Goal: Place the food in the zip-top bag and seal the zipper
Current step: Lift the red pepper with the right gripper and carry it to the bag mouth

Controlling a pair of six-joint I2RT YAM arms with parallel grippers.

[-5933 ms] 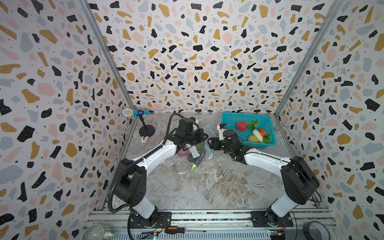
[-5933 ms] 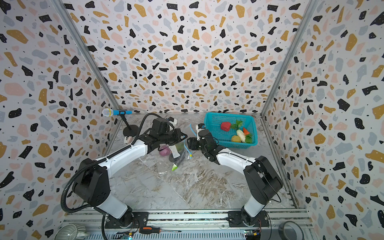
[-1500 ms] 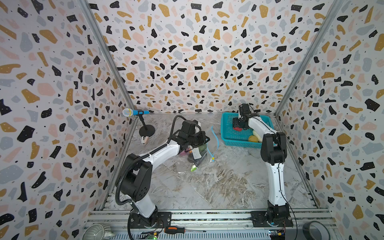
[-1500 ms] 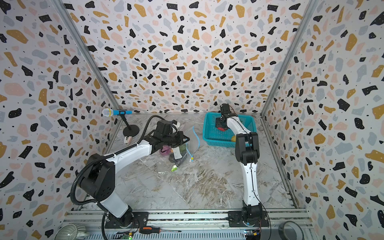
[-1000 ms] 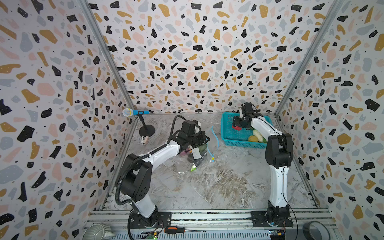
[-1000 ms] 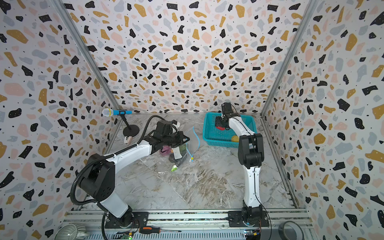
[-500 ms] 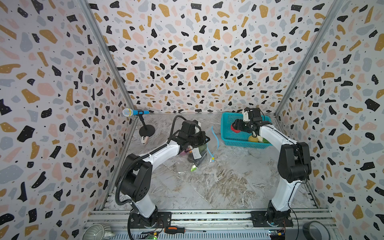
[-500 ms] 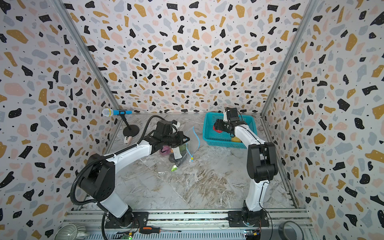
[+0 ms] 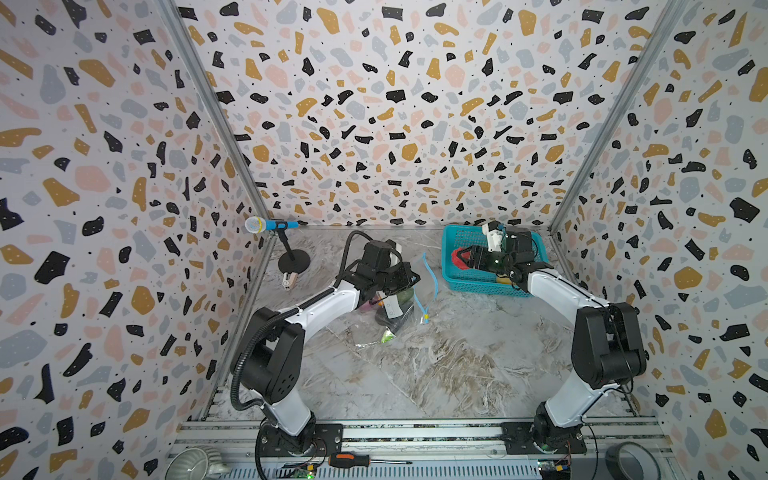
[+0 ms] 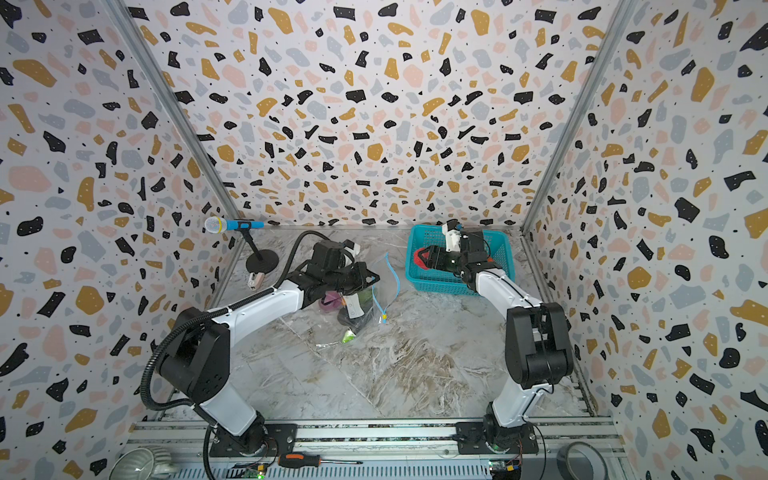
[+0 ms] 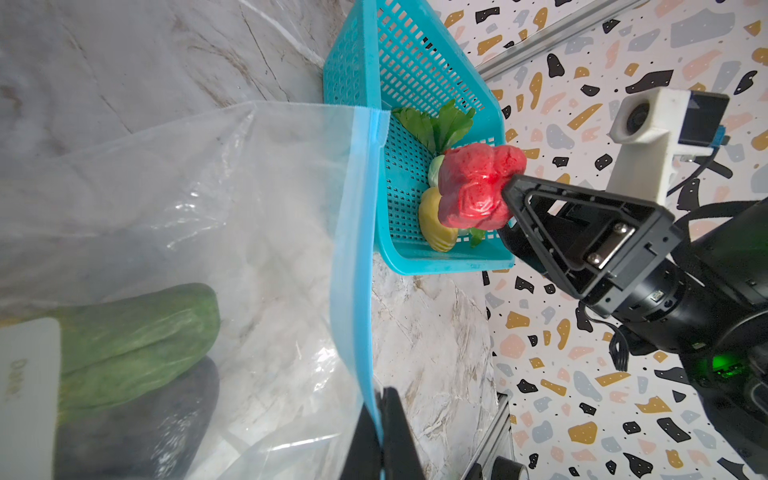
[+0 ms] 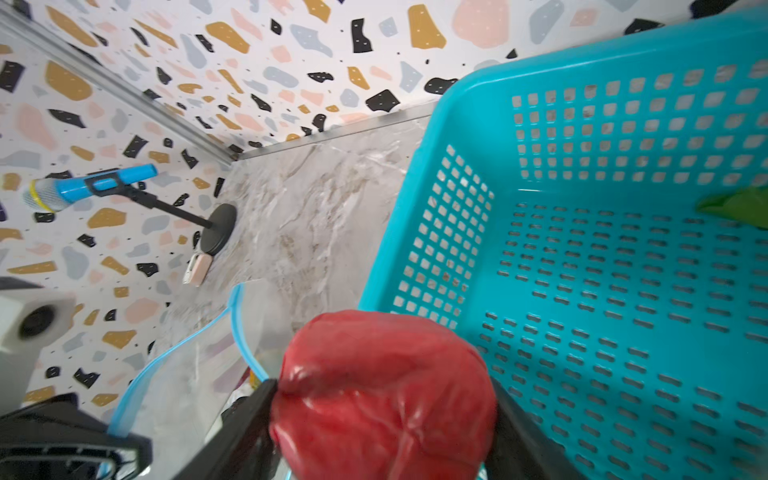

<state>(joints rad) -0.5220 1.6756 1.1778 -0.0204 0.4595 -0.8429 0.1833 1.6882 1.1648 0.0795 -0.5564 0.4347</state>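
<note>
The clear zip-top bag (image 9: 400,305) lies mid-table, and its mouth is held up by my left gripper (image 9: 410,276), shut on the light-blue zipper (image 11: 353,249). The jaws (image 11: 380,419) pinch that strip. A green piece (image 11: 137,332) and the dark aubergine (image 11: 137,428) lie inside the bag. The yellow slider (image 9: 425,320) hangs at the zipper's end. My right gripper (image 12: 382,415) is shut on the red pepper (image 12: 382,395) above the left rim of the teal basket (image 9: 453,245). In both top views the red pepper (image 10: 422,256) is a short way from the bag's mouth.
The teal basket (image 11: 399,62) holds leafy greens (image 11: 436,122) and a yellow piece (image 11: 434,226). A blue microphone on a black stand (image 9: 270,225) stands at the back left, with a small pink-white object (image 9: 289,279) by its base. Patterned walls close in on three sides.
My right arm has moved from near the bag to over the basket and taken the red pepper in its jaws. The left gripper has kept still on the zipper.
</note>
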